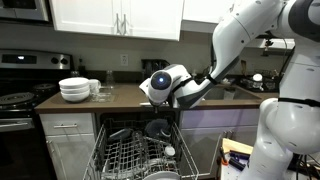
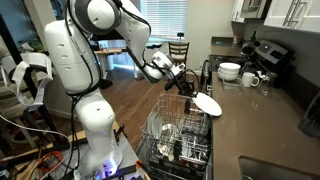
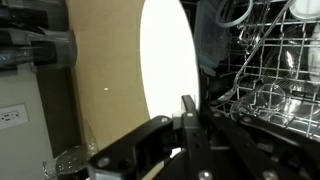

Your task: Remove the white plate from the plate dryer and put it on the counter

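White plate (image 2: 207, 103) is held by its rim in the clenched pincer (image 3: 187, 110), above the wire plate dryer (image 2: 172, 135) at frame centre. The dark table (image 2: 265, 120) lies just beside the plate, toward frame right, so a short sideways carry appears sufficient.

The tabletop (image 2: 264, 118) lies bare beside the plate dryer (image 2: 172, 132). Stacked bowls (image 2: 229, 71) and mugs (image 2: 251, 79) crowd its far end.

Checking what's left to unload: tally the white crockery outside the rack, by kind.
White plate, in the gripper: 1
Stack of white bowls, on the counter: 1
Total: at least 3, counting the stack as one. That includes a white mug beside the stack.
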You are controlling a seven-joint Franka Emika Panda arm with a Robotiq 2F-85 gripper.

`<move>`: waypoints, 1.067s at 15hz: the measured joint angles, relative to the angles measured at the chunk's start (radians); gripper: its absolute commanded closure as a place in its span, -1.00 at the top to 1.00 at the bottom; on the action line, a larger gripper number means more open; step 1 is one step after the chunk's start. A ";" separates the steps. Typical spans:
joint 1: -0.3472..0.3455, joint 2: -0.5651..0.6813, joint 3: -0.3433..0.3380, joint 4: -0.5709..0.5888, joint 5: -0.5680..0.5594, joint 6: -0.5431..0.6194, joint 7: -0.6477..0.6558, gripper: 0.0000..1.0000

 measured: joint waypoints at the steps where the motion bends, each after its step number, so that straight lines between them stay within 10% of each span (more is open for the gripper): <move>1: 0.000 0.000 -0.003 0.001 -0.015 0.000 0.003 -0.97; 16: -0.068 0.106 -0.068 0.101 -0.112 0.097 0.016 -0.97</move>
